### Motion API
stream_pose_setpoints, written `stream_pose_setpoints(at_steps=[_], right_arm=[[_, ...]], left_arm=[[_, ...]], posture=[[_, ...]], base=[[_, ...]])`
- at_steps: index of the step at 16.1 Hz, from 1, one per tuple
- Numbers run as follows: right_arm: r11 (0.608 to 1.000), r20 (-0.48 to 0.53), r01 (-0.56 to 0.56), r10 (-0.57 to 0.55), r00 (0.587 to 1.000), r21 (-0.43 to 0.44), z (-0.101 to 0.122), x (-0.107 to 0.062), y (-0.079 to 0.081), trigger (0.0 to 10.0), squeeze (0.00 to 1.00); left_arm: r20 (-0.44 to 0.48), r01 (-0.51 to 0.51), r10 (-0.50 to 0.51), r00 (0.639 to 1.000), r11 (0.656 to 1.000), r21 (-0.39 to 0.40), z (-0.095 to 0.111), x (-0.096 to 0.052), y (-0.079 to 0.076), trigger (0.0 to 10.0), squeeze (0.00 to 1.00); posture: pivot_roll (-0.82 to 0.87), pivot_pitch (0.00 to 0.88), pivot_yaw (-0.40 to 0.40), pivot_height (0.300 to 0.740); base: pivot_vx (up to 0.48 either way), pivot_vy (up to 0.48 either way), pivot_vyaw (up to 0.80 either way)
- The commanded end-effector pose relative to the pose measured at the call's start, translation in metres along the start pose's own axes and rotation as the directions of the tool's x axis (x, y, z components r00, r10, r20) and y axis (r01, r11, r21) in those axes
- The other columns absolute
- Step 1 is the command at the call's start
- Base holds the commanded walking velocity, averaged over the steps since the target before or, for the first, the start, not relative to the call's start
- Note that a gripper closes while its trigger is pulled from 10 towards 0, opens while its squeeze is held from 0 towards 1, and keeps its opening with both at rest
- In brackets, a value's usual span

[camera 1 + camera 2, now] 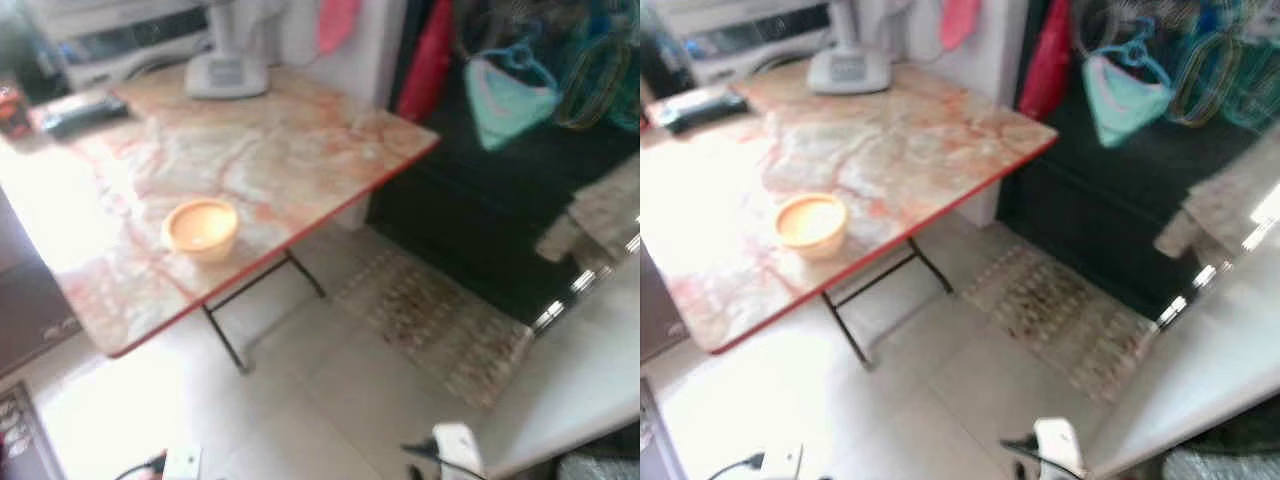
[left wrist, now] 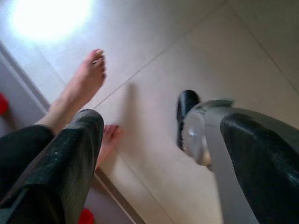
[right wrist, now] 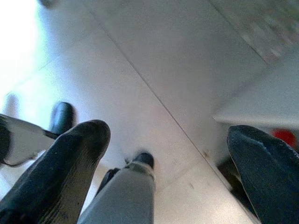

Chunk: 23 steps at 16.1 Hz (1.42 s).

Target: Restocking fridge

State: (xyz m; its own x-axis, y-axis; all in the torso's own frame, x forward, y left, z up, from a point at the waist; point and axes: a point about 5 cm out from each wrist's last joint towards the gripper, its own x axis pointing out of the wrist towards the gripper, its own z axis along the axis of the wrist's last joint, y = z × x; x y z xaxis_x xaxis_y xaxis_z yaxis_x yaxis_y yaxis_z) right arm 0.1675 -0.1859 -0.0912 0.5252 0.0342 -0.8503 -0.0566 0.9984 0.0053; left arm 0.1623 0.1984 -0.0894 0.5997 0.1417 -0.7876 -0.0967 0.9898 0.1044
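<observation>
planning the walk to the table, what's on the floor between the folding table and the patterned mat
Bare pale floor tiles lie between the table, with its black folding legs, and the mat, seen in both eye views. Nothing sits on that stretch.

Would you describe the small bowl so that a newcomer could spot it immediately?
Find the folding table with the marbled orange-and-cream top. The bowl sits near its front edge, away from the white appliance base and the dark flat object at the back. It is the table's one round, yellow-orange item.

Table (image 1: 300, 150) corner cropped; hanging clothes (image 1: 505, 95) blurred.
</observation>
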Motion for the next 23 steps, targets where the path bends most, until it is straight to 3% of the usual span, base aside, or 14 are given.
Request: stream_pose_setpoints(at_steps=[1,6,9,10,11,13,16,20,23], right_arm=[[1.000,-0.028,0.017,-0.017,0.999,0.000,-0.009,-0.002,-0.007,10.0,0.00],[1.000,-0.023,0.011,-0.011,1.000,-0.001,-0.009,-0.002,-0.006,10.0,0.00],[0.999,-0.011,0.014,-0.014,1.000,0.036,-0.007,-0.002,-0.006,10.0,0.00],[0.999,-0.012,0.018,-0.017,1.000,0.034,-0.007,-0.002,-0.007,10.0,0.00],[0.999,-0.013,0.017,-0.017,1.000,0.033,-0.007,-0.002,-0.007,10.0,0.00],[1.000,-0.016,0.013,-0.013,1.000,0.023,-0.008,-0.002,-0.006,10.0,0.00],[1.000,-0.017,0.001,-0.001,1.000,-0.002,-0.008,-0.002,-0.004,10.0,0.00],[1.000,-0.023,0.002,-0.003,1.000,-0.020,-0.008,-0.002,-0.005,10.0,0.00],[0.999,-0.019,-0.002,0.001,1.000,-0.033,-0.007,-0.002,-0.006,10.0,0.00]], left_arm=[[0.000,0.003,-0.003,1.000,1.000,0.000,-0.001,0.000,-0.004,10.0,0.00],[0.033,-0.005,0.004,0.999,1.000,0.013,0.003,0.000,-0.003,10.0,0.00],[0.185,-0.045,0.046,0.982,0.999,-0.010,0.029,0.001,0.008,10.0,0.00],[0.339,-0.065,0.066,0.939,0.998,-0.014,0.055,0.000,0.011,10.0,0.00],[0.379,-0.074,0.072,0.923,0.997,-0.011,0.062,-0.001,0.012,10.0,0.00],[0.582,-0.106,0.100,0.807,0.994,-0.023,0.095,-0.015,0.014,10.0,0.00],[0.700,-0.130,0.081,0.709,0.991,0.018,0.103,-0.037,0.006,10.0,0.00],[0.823,-0.171,0.113,0.556,0.985,-0.020,0.125,-0.071,0.005,10.0,0.00],[0.867,-0.180,0.116,0.485,0.983,-0.031,0.144,-0.091,0.003,10.0,0.00]], posture=[[-0.02,0.070,-0.017,0.740],[-0.02,0.072,-0.019,0.740],[-0.01,0.074,-0.020,0.740],[0.00,0.074,-0.019,0.740],[0.00,0.074,-0.019,0.740],[0.01,0.071,-0.017,0.740],[0.00,0.066,-0.014,0.740],[0.02,0.045,-0.030,0.740],[0.02,0.035,-0.030,0.740]], base=[[0.000,0.000,0.80],[0.000,0.000,0.74],[0.000,0.000,0.00],[0.000,0.000,0.00],[0.000,0.000,0.00],[0.000,0.000,0.00],[0.000,0.000,0.00],[0.000,0.000,0.00],[0.000,0.000,0.00]])
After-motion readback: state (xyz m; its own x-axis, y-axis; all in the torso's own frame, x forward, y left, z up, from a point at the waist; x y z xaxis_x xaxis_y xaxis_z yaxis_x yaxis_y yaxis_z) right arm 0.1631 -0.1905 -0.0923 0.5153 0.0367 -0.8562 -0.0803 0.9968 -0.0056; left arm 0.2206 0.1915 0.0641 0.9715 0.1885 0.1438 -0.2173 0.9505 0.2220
